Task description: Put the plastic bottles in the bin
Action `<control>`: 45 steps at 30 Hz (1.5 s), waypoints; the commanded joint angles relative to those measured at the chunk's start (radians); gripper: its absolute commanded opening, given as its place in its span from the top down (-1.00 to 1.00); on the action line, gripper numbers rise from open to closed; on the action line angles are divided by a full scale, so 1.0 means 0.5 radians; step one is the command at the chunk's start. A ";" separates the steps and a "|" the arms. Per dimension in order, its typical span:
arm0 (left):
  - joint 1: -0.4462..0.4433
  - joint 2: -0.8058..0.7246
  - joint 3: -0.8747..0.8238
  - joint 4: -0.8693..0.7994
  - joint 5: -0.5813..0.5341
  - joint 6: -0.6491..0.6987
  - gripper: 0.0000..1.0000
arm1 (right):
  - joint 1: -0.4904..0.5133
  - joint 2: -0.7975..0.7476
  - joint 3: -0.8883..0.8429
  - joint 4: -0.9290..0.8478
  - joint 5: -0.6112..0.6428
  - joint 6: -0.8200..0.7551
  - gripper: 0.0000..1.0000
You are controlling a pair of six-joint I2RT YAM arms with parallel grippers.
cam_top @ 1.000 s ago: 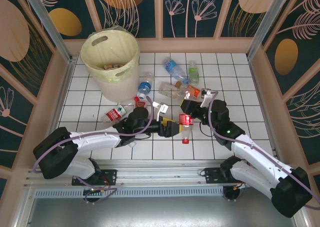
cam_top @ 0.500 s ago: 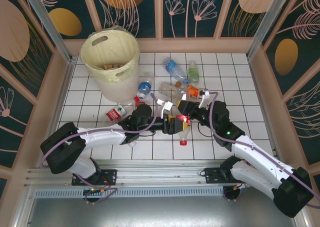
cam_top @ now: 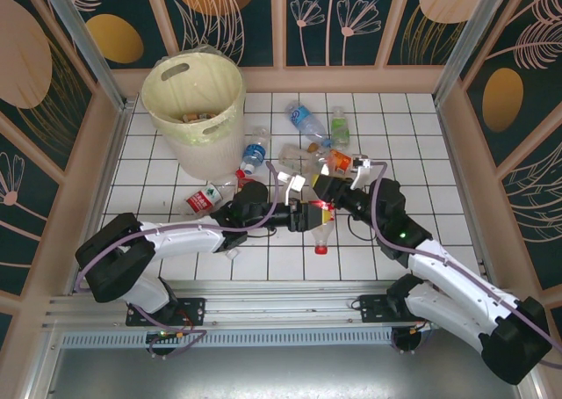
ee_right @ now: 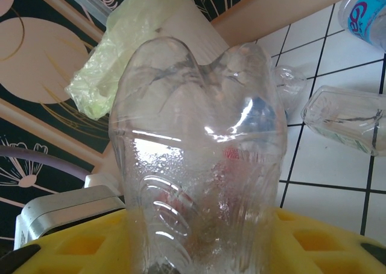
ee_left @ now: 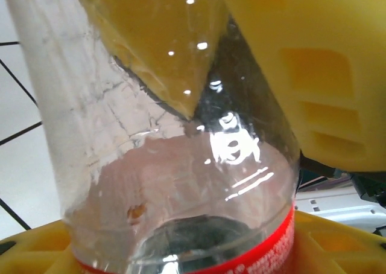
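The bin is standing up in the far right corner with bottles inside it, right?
No. The bin stands upright with bottles inside it, but in the far left corner, not the right. The top external view shows it.

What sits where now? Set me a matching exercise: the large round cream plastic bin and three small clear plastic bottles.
1. large round cream plastic bin
2. clear plastic bottle with green label
3. clear plastic bottle with orange label
4. clear red-labelled plastic bottle, cap pointing nearward

a. gripped at mid-table
b. far left corner
c. between green-labelled and gripped bottles
d. right of a blue-labelled bottle

Pairs: 1-b, 2-d, 3-c, 4-a
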 commanded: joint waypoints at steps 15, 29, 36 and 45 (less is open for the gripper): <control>0.013 -0.265 0.300 -0.856 -0.463 0.318 -0.17 | 0.010 -0.397 0.116 -0.328 -0.072 -0.244 -0.98; 0.363 -0.144 1.422 -1.931 -0.815 1.034 -0.21 | 0.013 -0.650 0.090 -0.585 -0.329 -0.383 -0.98; 0.612 0.087 2.106 -2.345 -1.057 1.351 -0.23 | 0.018 -0.668 0.051 -0.544 -0.317 -0.342 -0.97; 0.986 0.291 2.440 -2.444 -1.233 1.553 -0.23 | 0.016 -0.668 0.023 -0.537 -0.315 -0.319 -0.97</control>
